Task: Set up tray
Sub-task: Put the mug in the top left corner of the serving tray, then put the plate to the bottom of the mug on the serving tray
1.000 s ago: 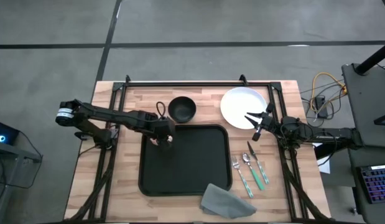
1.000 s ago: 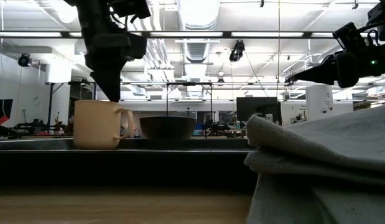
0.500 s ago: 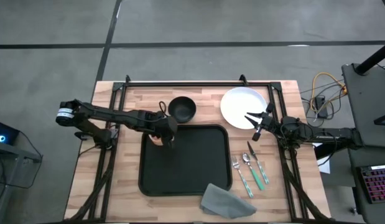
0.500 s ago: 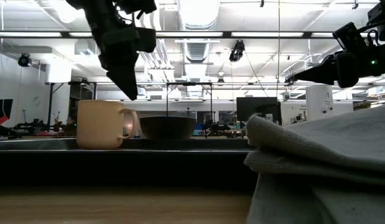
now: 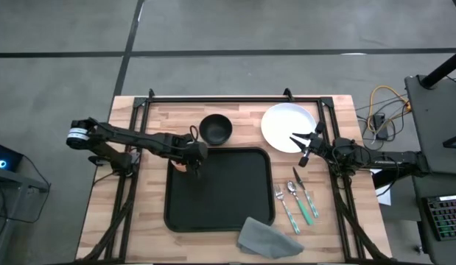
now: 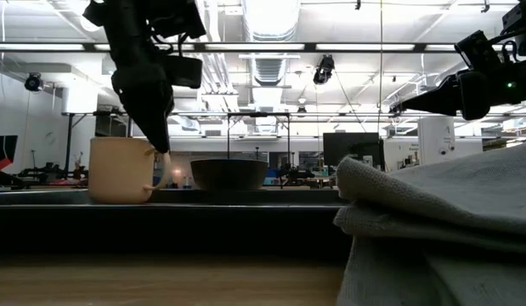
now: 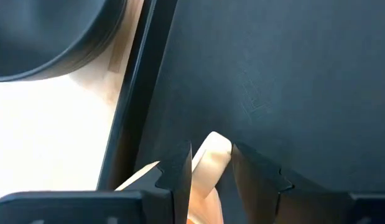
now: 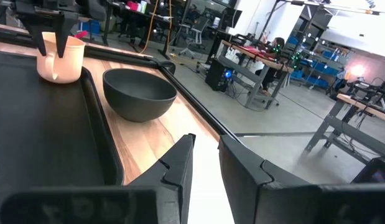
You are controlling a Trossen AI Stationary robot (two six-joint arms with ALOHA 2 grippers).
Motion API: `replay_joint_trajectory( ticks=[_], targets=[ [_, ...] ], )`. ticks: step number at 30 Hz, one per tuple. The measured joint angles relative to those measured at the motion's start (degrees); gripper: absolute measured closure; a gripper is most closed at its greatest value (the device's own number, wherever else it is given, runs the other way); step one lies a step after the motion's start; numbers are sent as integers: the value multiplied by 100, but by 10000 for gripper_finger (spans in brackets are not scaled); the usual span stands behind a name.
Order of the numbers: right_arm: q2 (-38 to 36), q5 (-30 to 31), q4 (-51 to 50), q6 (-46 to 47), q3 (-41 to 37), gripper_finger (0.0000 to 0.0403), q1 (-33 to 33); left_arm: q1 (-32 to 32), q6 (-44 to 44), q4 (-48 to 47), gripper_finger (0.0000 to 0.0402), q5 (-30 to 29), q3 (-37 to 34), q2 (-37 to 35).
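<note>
At the tray's [image 5: 220, 190] far left corner, left end effector [image 5: 192, 163] clamped on the handle of a cream mug [image 6: 120, 170], fingers [image 7: 176, 177] either side of it. Mug right at the raised rim, black bowl [image 5: 215, 128] just beyond on the surface. Rest of the tray bare. Over the white plate's [image 5: 283, 124] near edge, right end effector [image 5: 304, 146] hovering, slightly parted, holding nothing. Cutlery [image 5: 297, 199] and grey napkin [image 5: 266, 235] beside the tray's right edge and near corner.
</note>
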Motion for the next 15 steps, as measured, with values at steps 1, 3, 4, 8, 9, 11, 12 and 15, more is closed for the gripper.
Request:
replay_joint_trajectory(
  ticks=[1, 3, 4, 8, 9, 11, 12, 15],
  targets=[
    [0, -1, 0, 0, 1, 335, 2, 0, 0, -5, 303, 0, 0, 0],
    [0, -2, -2, 0, 0, 335, 0, 0, 0, -3, 303, 0, 0, 0],
    [0, -1, 0, 0, 2, 335, 2, 0, 4, -5, 303, 0, 6, 0],
    [0, -1, -1, -1, 1, 335, 1, 0, 12, 39, 303, -104, 30, 0],
    [0, 0, -1, 0, 2, 335, 2, 0, 14, 37, 303, -107, 42, 0],
    [0, 0, 0, 0, 2, 335, 2, 0, 26, 45, 303, -107, 109, 2],
    [0, -2, 0, 0, 2, 335, 0, 0, 31, 60, 303, -111, 149, 2],
    [0, -1, -1, 0, 2, 335, 1, 0, 48, 80, 303, -111, 266, 2]
  ],
)
